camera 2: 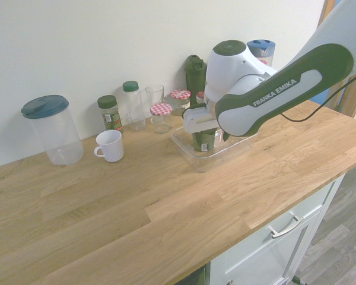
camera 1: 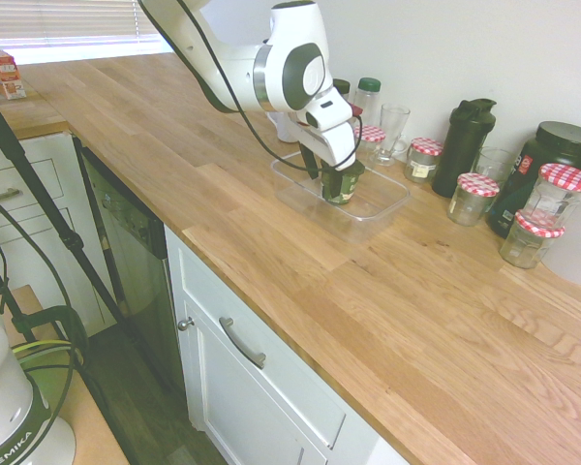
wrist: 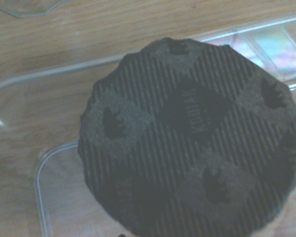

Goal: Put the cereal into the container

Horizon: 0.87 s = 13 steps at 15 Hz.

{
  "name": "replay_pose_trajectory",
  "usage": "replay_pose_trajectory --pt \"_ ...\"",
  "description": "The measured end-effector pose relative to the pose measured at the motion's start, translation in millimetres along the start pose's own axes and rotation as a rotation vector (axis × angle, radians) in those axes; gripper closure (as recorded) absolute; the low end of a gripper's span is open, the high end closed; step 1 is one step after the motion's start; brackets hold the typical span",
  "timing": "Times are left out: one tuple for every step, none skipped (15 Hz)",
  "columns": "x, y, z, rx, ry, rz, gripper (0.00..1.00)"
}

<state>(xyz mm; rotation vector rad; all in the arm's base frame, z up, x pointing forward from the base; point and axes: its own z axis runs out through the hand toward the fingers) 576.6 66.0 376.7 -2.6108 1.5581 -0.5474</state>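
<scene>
Pincer (camera 1: 321,172) fingers looked parted, their tips low beside the dark green tub (camera 1: 342,187), which stood roughly upright inside the clear container (camera 1: 387,210); whether they touched it, I couldn't tell. With the tub so near, the likely next move was straight up, without brushing its side

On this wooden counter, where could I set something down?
The widest bare patch of the wooden counter runs from the clear container toward the front edge. Another lies before the white mug. Crowded: the wall side, with red-checkered-lid jars and black shaker bottle.
</scene>
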Motion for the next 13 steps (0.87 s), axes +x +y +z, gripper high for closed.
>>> replay_pose_trajectory --pt "-0.3 4.8 -10.7 -0.007 -0.008 -0.007 0.0" --pt "-0.1 9.4 -23.0 -0.017 -0.014 -0.013 0.0" --pt "1.3 14.4 -36.4 -0.033 -0.022 -0.018 0.0" --pt "5.1 20.4 -51.2 -0.051 -0.032 -0.024 0.0" --pt "11.0 27.6 -65.1 -0.066 -0.044 -0.032 0.0" --pt "20.4 35.3 -77.4 -0.079 -0.048 -0.042 0.0" --pt "34.5 44.6 -87.5 -0.09 -0.046 -0.054 0.0" --pt "50.3 54.5 -93.5 -0.097 -0.046 -0.069 0.0" --pt "66.4 64.7 -96.1 -0.101 -0.054 -0.09 0.0" --pt "80.9 74.9 -96.1 -0.108 -0.066 -0.112 0.0" --pt "92.0 84.4 -94.1 -0.124 -0.082 -0.135 0.0" --pt "99.6 92.6 -92.1 -0.148 -0.097 -0.151 0.0" --pt "105.0 98.5 -91.4 -0.17 -0.109 -0.157 0.0"
